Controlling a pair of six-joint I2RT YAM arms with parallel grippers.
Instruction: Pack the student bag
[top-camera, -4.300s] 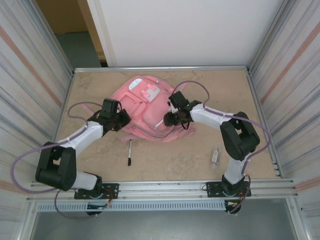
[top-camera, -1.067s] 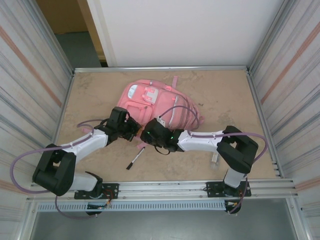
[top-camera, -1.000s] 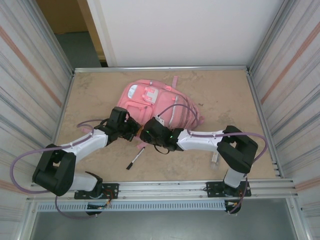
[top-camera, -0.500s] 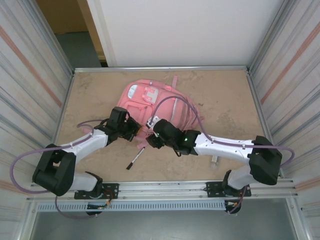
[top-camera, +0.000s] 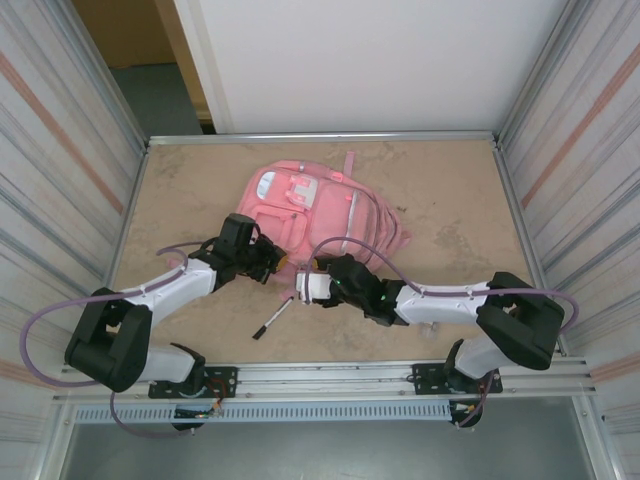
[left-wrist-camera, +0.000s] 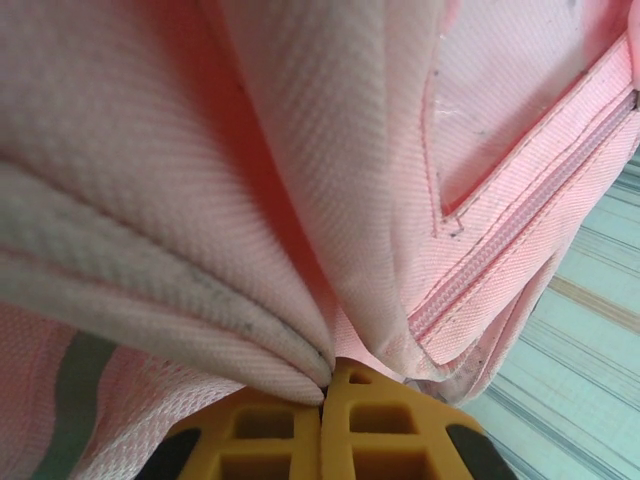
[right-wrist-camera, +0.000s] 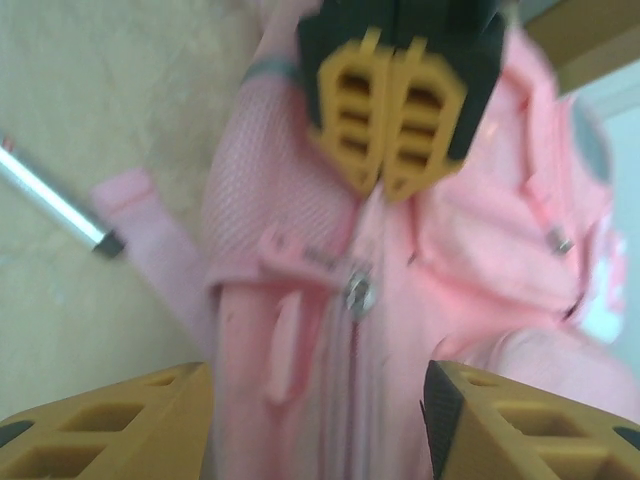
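Note:
The student bag (top-camera: 300, 205), a large pink backpack, lies at the middle back of the table. My left gripper (top-camera: 272, 262) is at the bag's near left edge. In the left wrist view its yellow fingers (left-wrist-camera: 270, 430) are pressed together on a fold of the bag's pink fabric (left-wrist-camera: 250, 200). My right gripper (top-camera: 300, 285) sits just in front of the bag's near edge, its jaws wide apart with nothing between them. In the right wrist view it (right-wrist-camera: 320, 400) faces the bag's zipper pull (right-wrist-camera: 357, 293), with the shut left gripper (right-wrist-camera: 392, 150) beyond it.
A black-and-white pen (top-camera: 270, 318) lies on the table in front of the bag and left of my right gripper; its tip (right-wrist-camera: 60, 208) shows in the right wrist view. Metal walls close in the table on the left and right.
My right gripper has drawn back from the bag toward the near side, its arm stretching low across the table. My left gripper has stayed shut on the bag.

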